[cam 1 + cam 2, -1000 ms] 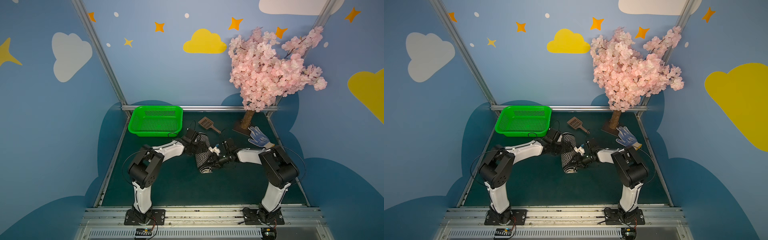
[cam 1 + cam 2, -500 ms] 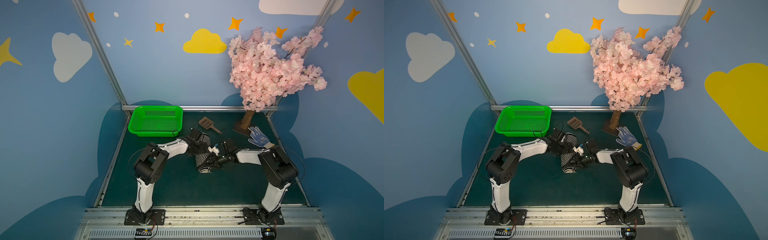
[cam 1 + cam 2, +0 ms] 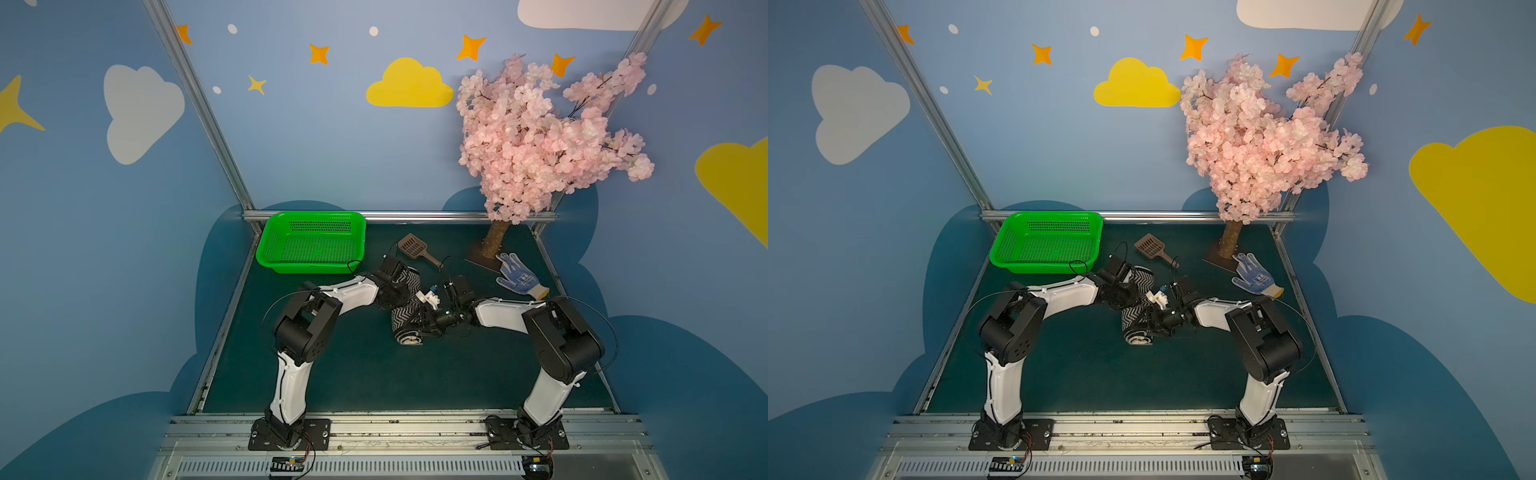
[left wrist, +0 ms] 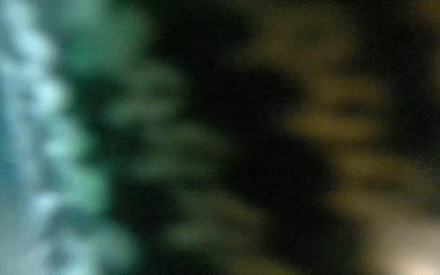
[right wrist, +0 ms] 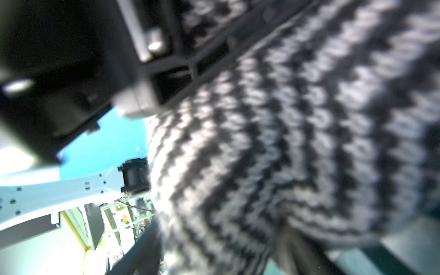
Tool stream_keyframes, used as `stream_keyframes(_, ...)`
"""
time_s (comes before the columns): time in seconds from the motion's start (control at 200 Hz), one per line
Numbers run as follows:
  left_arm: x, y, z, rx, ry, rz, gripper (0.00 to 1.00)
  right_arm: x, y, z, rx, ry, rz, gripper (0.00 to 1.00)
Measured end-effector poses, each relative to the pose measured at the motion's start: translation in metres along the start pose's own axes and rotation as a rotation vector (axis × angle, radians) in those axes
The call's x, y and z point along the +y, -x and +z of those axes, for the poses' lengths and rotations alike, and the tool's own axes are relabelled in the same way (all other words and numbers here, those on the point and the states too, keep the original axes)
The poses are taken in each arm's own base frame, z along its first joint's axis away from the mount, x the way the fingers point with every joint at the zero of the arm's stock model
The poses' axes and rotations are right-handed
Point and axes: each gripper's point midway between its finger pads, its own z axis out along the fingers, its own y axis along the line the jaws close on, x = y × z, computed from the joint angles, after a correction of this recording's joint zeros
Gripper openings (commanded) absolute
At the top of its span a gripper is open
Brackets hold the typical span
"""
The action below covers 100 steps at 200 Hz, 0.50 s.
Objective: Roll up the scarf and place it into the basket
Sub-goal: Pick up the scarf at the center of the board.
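Top views: one scarf [image 3: 404, 316], one basket [image 3: 307, 268]

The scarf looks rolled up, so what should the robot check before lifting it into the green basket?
1. scarf rolled into a bundle: ok.
2. basket upright, nothing inside: ok.
3. left gripper closed on the roll: cannot tell; hidden in both top views, and its wrist view is a blur.
4. right gripper holding the roll: cannot tell.
5. scoop and glove off the way to the basket: ok, seemingly.
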Motion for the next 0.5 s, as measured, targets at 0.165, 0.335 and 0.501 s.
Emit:
stream_keyframes(0.165, 0.001, 0.007, -0.011, 0.015, -0.092, -0.011, 0.04, 0.014, 0.002, -0.028, -0.067, -0.069, -0.045, 0.96)
stream_keyframes(0.335, 0.000, 0.056, -0.050, -0.038, -0.249, -0.025, 0.03, 0.043, 0.010, -0.091, -0.237, -0.135, -0.132, 0.96)
stream_keyframes(0.501, -0.020, 0.153, -0.131, -0.216, -0.452, 0.007, 0.03, 0.045, 0.017, -0.142, -0.398, -0.221, -0.130, 0.96)
